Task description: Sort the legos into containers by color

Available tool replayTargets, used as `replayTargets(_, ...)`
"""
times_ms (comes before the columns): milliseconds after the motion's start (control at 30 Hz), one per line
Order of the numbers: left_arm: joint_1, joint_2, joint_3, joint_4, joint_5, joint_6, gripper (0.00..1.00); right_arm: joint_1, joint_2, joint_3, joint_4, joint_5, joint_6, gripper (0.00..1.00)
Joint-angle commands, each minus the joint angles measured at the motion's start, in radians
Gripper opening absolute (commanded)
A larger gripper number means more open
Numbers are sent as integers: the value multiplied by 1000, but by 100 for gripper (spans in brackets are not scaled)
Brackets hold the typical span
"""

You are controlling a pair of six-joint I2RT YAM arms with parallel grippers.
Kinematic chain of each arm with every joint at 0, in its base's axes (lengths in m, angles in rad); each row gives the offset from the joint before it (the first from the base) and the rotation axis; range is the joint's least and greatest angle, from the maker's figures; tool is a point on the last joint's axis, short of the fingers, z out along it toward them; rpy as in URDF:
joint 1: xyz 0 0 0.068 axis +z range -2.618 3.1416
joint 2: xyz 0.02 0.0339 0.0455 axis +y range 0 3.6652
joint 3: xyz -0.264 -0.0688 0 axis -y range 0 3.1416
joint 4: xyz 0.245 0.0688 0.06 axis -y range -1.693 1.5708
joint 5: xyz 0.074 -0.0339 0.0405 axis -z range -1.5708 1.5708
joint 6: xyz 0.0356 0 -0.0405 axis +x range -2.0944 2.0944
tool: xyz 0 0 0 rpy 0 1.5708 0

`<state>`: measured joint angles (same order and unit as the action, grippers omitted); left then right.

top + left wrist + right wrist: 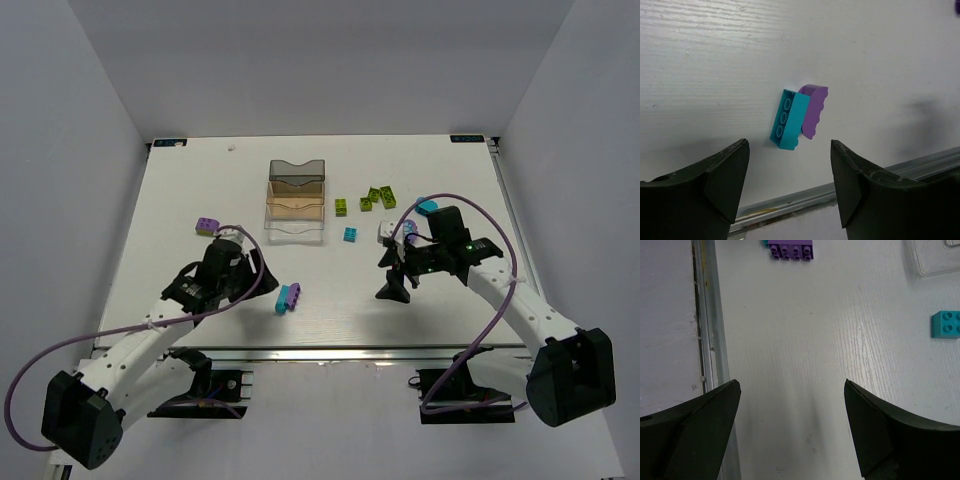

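Fingers point(725, 175) of the left gripper point(788, 146) were spread wide, empty, over a cyan brick point(788, 119) touching a purple brick point(813, 110) by the near edge; the right gripper point(791, 385) was parted too, nothing held. Legos point(375, 197) were left scattered, none seen inside the containers point(296, 203) toward the far edge — sorting was judged unstarted. Only the left wrist view exposed the cyan brick's hollow underside.

A white table point(170, 210) is seen, its surface marked with fine parallel grain. A metal rail point(340, 350) is fitted along its near edge. The table is enclosed by plain pale walls: left wall point(60, 150), far wall point(320, 60), right wall point(590, 120). A small white speck point(232, 149) is noted near the far left corner.
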<state>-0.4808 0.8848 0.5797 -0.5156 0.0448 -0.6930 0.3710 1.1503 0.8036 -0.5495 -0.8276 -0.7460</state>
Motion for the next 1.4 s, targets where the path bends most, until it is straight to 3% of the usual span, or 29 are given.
replayTargets(0,-89,55,46,20,-132,6,76,5,0,2,42,5,30,89)
replayTargets(333,-275,267,135,-6,-272,96,76,5,14,-9,51,21,45,89)
replayTargets(900,-381,348,95,-9,-281,176,64,5,46,0,53,38,39,89)
replayTargets(1100,-383,367,75,-1,-295,170,57,5,48,-4,59,38,43,89)
replayTargets(1367,-384,453,77,60,-312,190,53,5,45,-6,54,39,42,89)
